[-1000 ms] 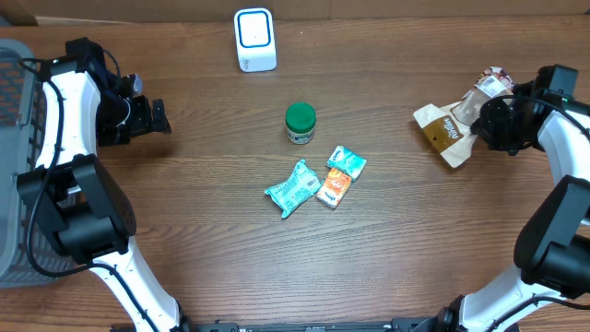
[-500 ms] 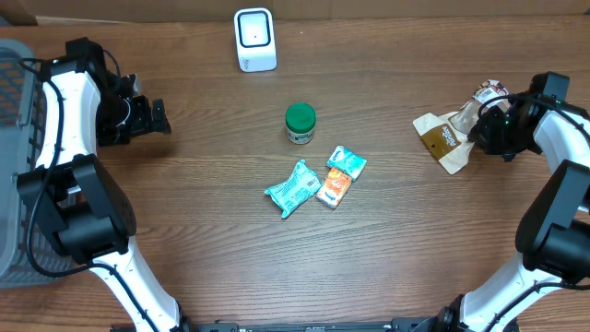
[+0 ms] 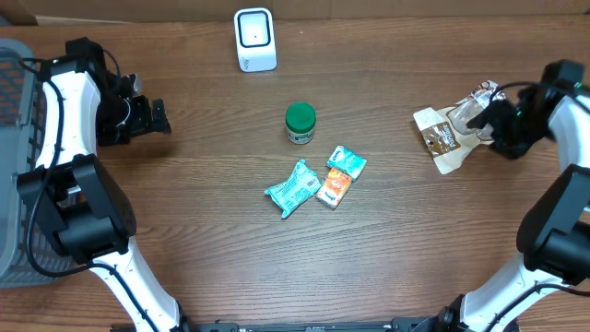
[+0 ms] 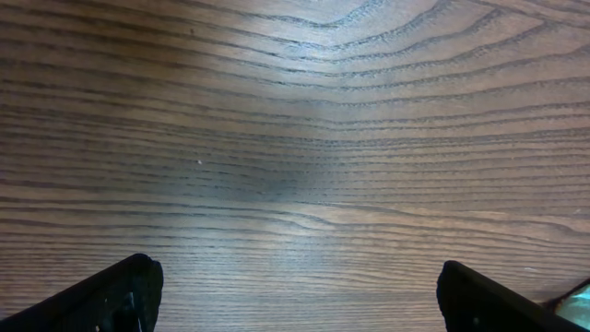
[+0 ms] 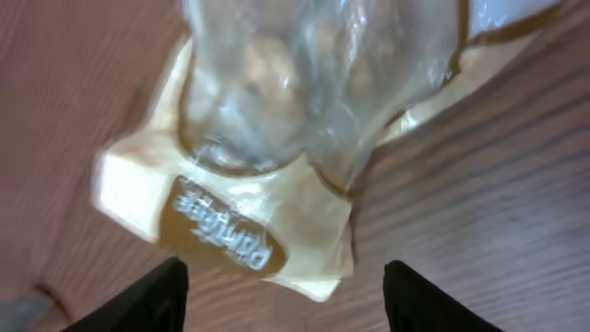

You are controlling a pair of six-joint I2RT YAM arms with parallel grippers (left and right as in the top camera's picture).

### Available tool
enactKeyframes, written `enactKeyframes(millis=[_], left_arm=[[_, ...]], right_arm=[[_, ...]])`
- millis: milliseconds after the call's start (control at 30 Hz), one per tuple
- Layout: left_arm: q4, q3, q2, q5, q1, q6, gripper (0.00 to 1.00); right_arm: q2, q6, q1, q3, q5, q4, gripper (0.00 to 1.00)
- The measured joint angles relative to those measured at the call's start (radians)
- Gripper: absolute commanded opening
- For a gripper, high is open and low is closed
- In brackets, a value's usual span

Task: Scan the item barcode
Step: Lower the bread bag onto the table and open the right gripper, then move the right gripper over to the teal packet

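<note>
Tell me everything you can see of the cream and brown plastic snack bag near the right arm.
The cream and brown plastic snack bag lies on the wooden table at its right side, well apart from the other items. It is a crinkly pouch. A brown label panel carries white lettering, too blurred to read, and a clear part shows pale contents. The right tool hovers close over it, fingers spread to either side, and no grip on it shows.

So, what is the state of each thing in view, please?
Left end effector: open, empty.
Right end effector: open, empty.
Snack bag: lying down, ungripped.
Green-lidded jar: upright, closed.
Barcode scanner: standing upright.
Large teal packet: lying flat.
Orange packet: lying flat.
Small teal packet: lying flat.
</note>
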Motion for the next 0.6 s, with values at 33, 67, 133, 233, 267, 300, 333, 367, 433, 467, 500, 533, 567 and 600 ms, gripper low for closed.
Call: enactKeyframes(millis=[33, 67, 133, 233, 267, 300, 333, 367, 433, 467, 500, 533, 567, 600], left_arm=[[0.000, 0.000, 0.000, 0.000, 0.000, 0.000, 1.00], [0.000, 0.000, 0.000, 0.000, 0.000, 0.000, 1.00], [0.000, 0.000, 0.000, 0.000, 0.000, 0.000, 0.99], [0.000, 0.000, 0.000, 0.000, 0.000, 0.000, 1.00], [0.000, 0.000, 0.000, 0.000, 0.000, 0.000, 1.00], [0.001, 0.000, 0.000, 0.000, 0.000, 0.000, 1.00], [0.000, 0.000, 0.000, 0.000, 0.000, 0.000, 1.00], [0.000, 0.000, 0.000, 0.000, 0.000, 0.000, 1.00], [0.000, 0.000, 0.000, 0.000, 0.000, 0.000, 0.99], [0.000, 0.000, 0.000, 0.000, 0.000, 0.000, 1.00], [0.000, 0.000, 0.000, 0.000, 0.000, 0.000, 1.00], [0.000, 0.000, 0.000, 0.000, 0.000, 0.000, 1.00], [0.000, 0.000, 0.000, 0.000, 0.000, 0.000, 1.00], [0.000, 0.000, 0.000, 0.000, 0.000, 0.000, 0.99]], right_arm=[[0.000, 0.000, 0.000, 0.038, 0.002, -0.041, 0.67], [0.000, 0.000, 0.001, 0.077, 0.003, -0.092, 0.68], [-0.002, -0.001, 0.006, 0.175, 0.003, -0.198, 0.69], [-0.004, -0.006, 0.026, 0.270, -0.004, -0.311, 0.69], [-0.006, -0.010, 0.036, 0.288, -0.014, -0.338, 0.69], [-0.008, -0.018, 0.048, 0.299, -0.030, -0.358, 0.69], [-0.009, -0.029, 0.062, 0.301, -0.046, -0.372, 0.69], [-0.009, -0.036, 0.077, 0.301, -0.058, -0.384, 0.70], [-0.009, -0.053, 0.121, 0.291, -0.074, -0.388, 0.70], [-0.009, -0.058, 0.134, 0.286, -0.077, -0.387, 0.70], [-0.009, -0.061, 0.161, 0.276, -0.083, -0.376, 0.71], [-0.009, -0.065, 0.182, 0.266, -0.085, -0.365, 0.71], [-0.009, -0.068, 0.212, 0.250, -0.088, -0.347, 0.71], [-0.009, -0.070, 0.241, 0.232, -0.091, -0.327, 0.72]])
